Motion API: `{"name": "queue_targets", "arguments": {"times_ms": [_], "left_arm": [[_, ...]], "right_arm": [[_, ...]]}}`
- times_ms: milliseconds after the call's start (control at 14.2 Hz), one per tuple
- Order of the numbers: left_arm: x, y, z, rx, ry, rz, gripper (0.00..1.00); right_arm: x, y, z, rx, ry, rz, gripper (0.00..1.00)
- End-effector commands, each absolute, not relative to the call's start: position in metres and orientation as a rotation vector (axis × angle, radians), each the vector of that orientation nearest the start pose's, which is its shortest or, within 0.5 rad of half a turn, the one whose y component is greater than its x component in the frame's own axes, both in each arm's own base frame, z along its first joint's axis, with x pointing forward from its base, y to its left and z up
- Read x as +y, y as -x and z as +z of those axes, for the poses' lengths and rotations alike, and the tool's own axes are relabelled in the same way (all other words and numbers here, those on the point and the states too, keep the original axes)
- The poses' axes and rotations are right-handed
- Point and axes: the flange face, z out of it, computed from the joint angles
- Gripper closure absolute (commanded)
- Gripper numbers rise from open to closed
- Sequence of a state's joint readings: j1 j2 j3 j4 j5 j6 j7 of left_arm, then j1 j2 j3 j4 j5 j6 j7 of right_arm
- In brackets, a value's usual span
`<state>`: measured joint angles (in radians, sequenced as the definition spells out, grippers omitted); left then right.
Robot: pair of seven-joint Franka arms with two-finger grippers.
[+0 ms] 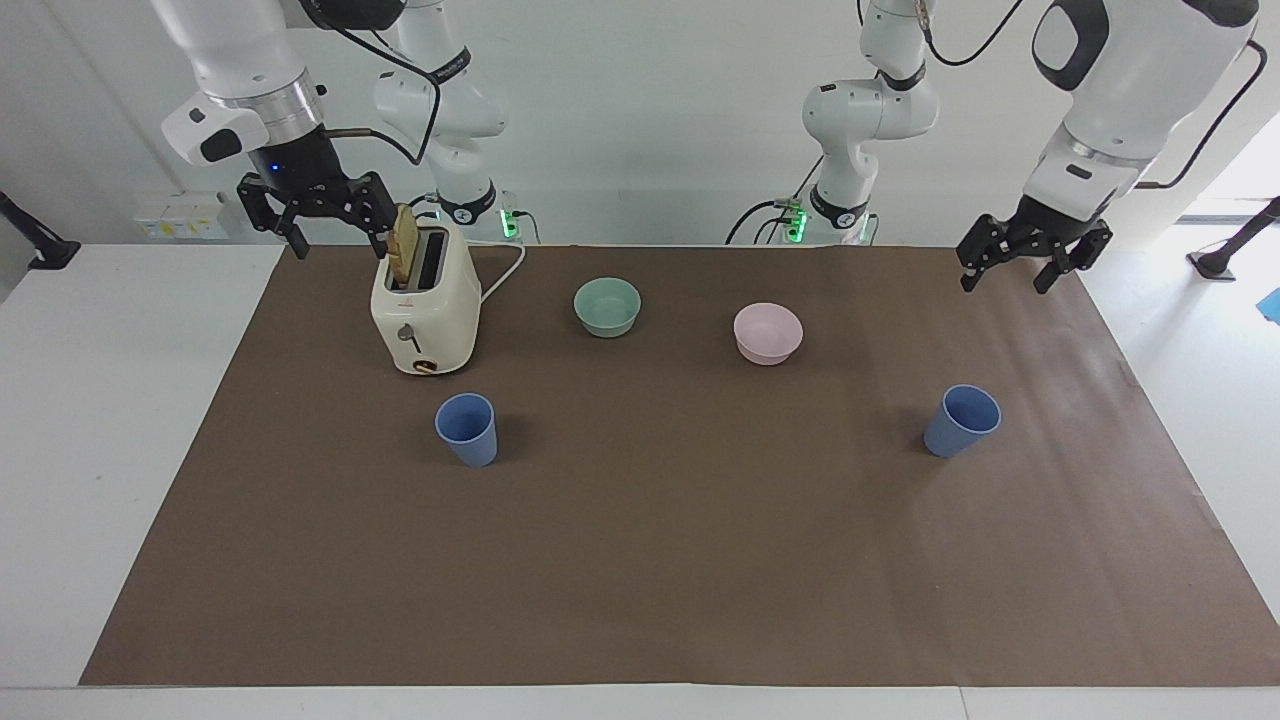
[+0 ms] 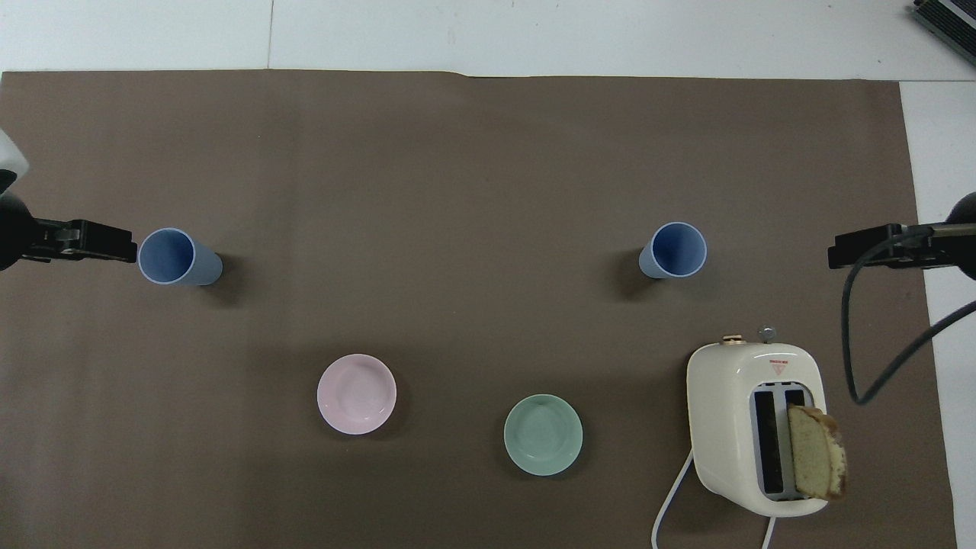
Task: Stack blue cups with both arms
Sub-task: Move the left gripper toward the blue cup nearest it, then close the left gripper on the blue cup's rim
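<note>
Presently: worktop (image 1: pixel 60 450) with brown mat (image 1: pixel 660 560). Toaster (image 1: pixel 425 310), bread in one slot, at the right arm's end. Right gripper (image 1: pixel 320 225) raised beside it, jaws apart. Left gripper (image 1: pixel 1030 265) raised over the mat's other end, jaws apart. Green bowl (image 1: pixel 607 306), pink bowl (image 1: pixel 767 333). Two blue cups, upright, well apart, each farther from the robots than the bowls: one (image 1: pixel 467 428) near the toaster, one (image 1: pixel 962 420) toward the left arm's end.

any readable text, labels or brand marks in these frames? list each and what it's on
No text can be read in either view.
Toaster: a small red triangular mark with a line of print on its top, too small to read.
Toaster front, in the facing view: a faint reddish mark, unreadable.
The blue cups and bowls show no markings.
</note>
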<state>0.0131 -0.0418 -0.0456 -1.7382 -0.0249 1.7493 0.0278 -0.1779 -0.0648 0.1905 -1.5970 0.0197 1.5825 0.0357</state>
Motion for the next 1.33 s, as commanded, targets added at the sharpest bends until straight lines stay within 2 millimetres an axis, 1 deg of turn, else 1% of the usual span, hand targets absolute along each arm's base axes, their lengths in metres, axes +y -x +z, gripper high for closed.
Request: {"name": "queue_targets", "arguments": {"times_ms": [0,70,140,211,281,421,491,561,632,912,982,1053,1123,1193,1263], "left_arm": [[0.015,-0.568,0.539,-0.015,3.158,-0.129,0.00],[0.025,-0.577,0.524,-0.030,3.157,-0.125,0.00],[0.030,-0.586,0.508,-0.039,3.160,-0.125,0.00],[0.042,-0.592,0.492,-0.067,3.160,-0.114,0.00],[0.050,-0.594,0.479,-0.088,3.161,-0.085,0.00],[0.050,-0.586,0.448,-0.103,3.165,-0.022,0.00],[0.050,-0.583,0.429,-0.105,3.164,-0.034,0.00],[0.050,-0.581,0.415,-0.111,3.163,-0.056,0.00],[0.050,-0.581,0.405,-0.110,3.163,-0.061,0.00],[0.051,-0.582,0.381,-0.114,3.166,-0.015,0.00],[0.050,-0.583,0.379,-0.121,3.166,-0.017,0.05],[0.050,-0.582,0.379,-0.136,3.168,-0.012,0.44],[0.050,-0.582,0.378,-0.152,3.171,-0.010,0.89],[0.050,-0.583,0.379,-0.143,3.171,-0.013,1.00],[0.048,-0.585,0.379,-0.147,3.175,-0.015,1.00]], "right_arm": [[0.010,-0.532,0.647,0.009,3.127,-0.062,0.00],[0.010,-0.532,0.647,0.009,3.128,-0.062,0.00],[0.010,-0.533,0.647,0.009,3.127,-0.065,0.00],[0.010,-0.532,0.647,0.009,3.127,-0.062,0.00],[0.010,-0.532,0.647,0.007,3.127,-0.062,0.00],[0.010,-0.532,0.647,0.009,3.127,-0.062,0.00],[0.010,-0.532,0.648,0.009,3.127,-0.065,0.00],[0.010,-0.532,0.647,0.007,3.127,-0.062,0.00],[0.010,-0.532,0.647,0.007,3.127,-0.062,0.00],[0.010,-0.532,0.648,0.009,3.127,-0.065,0.00],[0.010,-0.532,0.647,0.007,3.127,-0.062,0.00],[0.010,-0.532,0.647,0.012,3.127,-0.062,0.00],[0.010,-0.532,0.648,0.007,3.127,-0.065,0.00],[0.010,-0.533,0.647,0.009,3.127,-0.065,0.00],[0.010,-0.532,0.647,0.007,3.127,-0.062,0.00]]}}
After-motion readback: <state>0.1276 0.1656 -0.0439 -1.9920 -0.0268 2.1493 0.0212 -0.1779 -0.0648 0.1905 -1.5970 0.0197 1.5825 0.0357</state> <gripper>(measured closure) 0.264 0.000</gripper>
